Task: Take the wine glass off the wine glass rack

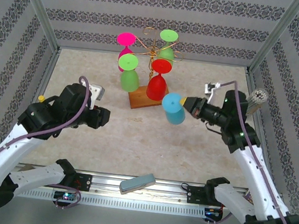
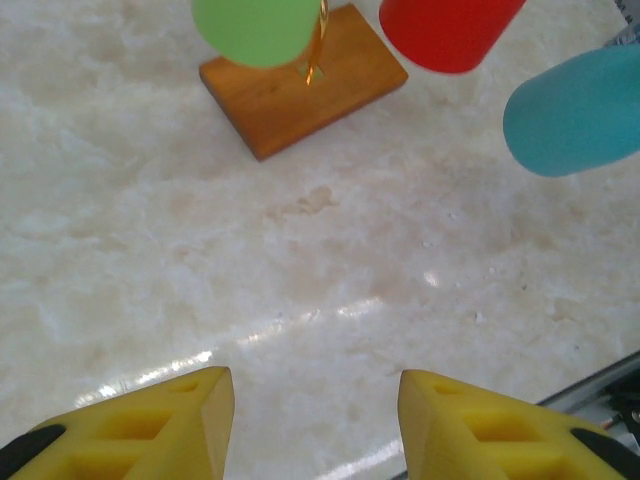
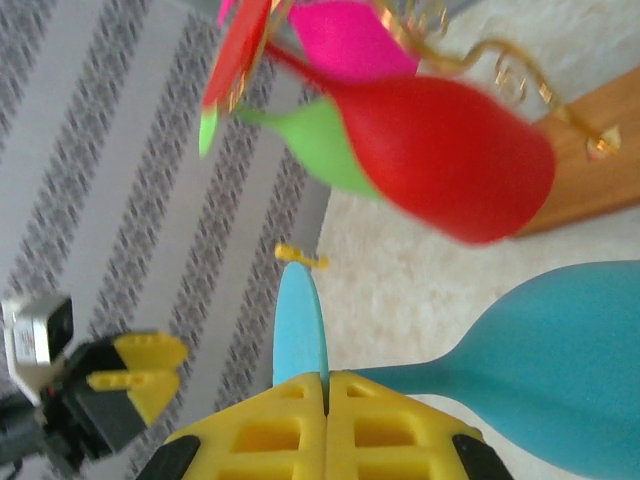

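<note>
The right gripper (image 3: 325, 410) is pinching the round foot of a turquoise plastic wine glass (image 1: 173, 109), its yellow fingers (image 3: 270, 435) pressing on both faces of the foot. The glass is upside down in the air, off the thin gold wire wine glass rack (image 1: 152, 51) and just right of its rectangular brown wooden base (image 2: 300, 85). A red glass (image 1: 157, 83), a green glass (image 1: 128, 76), a pink glass (image 1: 127, 39) and a lime glass (image 1: 169, 38) are hanging upside down from the rack's scroll arms. The left gripper (image 2: 315, 420) is hovering over the pale marbled table (image 2: 300, 260), its fingers spread wide and gripping nothing.
</note>
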Robot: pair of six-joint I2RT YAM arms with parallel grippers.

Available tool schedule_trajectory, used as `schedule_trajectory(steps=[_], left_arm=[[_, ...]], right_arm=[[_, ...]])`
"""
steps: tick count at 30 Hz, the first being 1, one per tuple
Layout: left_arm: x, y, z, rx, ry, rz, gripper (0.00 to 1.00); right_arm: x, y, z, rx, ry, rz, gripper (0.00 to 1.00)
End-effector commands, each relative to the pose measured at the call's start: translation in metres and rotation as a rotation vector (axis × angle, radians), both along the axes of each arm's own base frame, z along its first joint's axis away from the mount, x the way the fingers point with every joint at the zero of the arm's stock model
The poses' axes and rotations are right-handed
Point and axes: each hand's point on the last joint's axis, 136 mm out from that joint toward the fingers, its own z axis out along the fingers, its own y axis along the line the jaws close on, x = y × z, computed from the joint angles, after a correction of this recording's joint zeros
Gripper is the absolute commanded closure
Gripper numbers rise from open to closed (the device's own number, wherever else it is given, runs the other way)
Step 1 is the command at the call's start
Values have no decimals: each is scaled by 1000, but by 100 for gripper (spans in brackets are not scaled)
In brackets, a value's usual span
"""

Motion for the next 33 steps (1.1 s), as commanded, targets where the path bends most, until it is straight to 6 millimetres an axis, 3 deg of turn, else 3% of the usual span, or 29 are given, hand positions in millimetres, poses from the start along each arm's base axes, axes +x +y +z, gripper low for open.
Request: schedule_trajectory(steps=[1, 6, 12, 25, 33], left_arm=[[-11, -1, -10, -52, 26, 29, 52], [-19, -10, -20, -109, 48, 15, 52], [-23, -18, -30, -117, 83, -13, 52], [-28, -35, -52, -146, 227, -9, 48], [-31, -39, -59, -209, 301, 56, 47]], right_arm=[[-22, 2, -26, -115, -29, -13, 100], [-50, 20, -53, -166, -49, 32, 100], [-63, 47, -72, -238, -112, 99, 100], [-76, 102, -73, -410, -379, 233, 100], [-97, 139, -74, -547, -579, 311, 100]])
